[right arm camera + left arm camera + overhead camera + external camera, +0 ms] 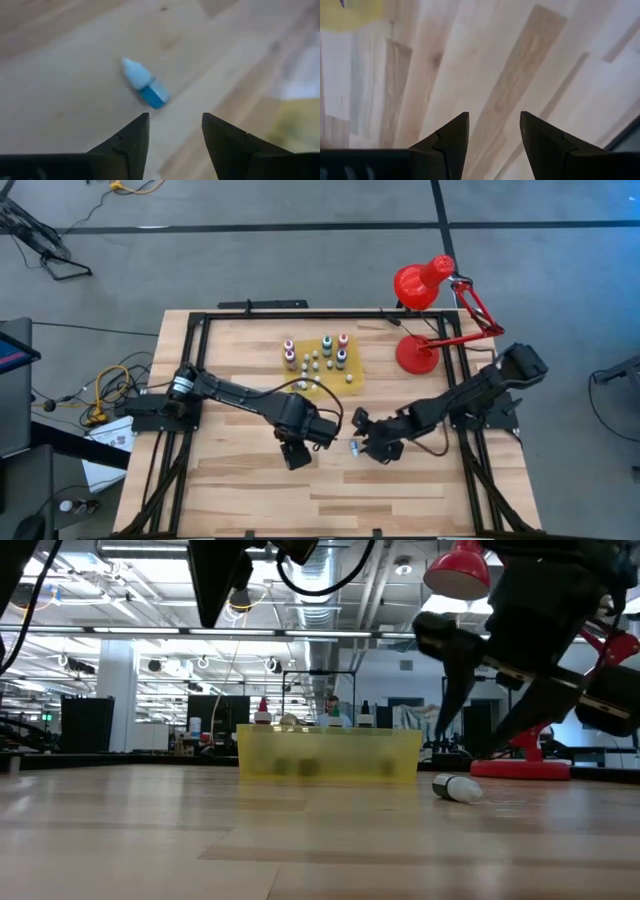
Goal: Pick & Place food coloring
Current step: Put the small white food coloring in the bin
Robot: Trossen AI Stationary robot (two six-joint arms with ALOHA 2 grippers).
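My right gripper [175, 135] hangs spread above the toppled bottle [145, 89]; I should centre over its body, then pinch. My left gripper [494, 135] waits, spread and empty.

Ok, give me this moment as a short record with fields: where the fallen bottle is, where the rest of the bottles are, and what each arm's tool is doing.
fallen bottle: small dropper bottle, blue with a white cap, lying on its side on the bare wooden table
other bottles: standing on the yellow mat
right tool: open, empty, over the fallen bottle, not touching it
left tool: open, empty, over bare wood beside the mat
red desk lamp: at the table's far right corner
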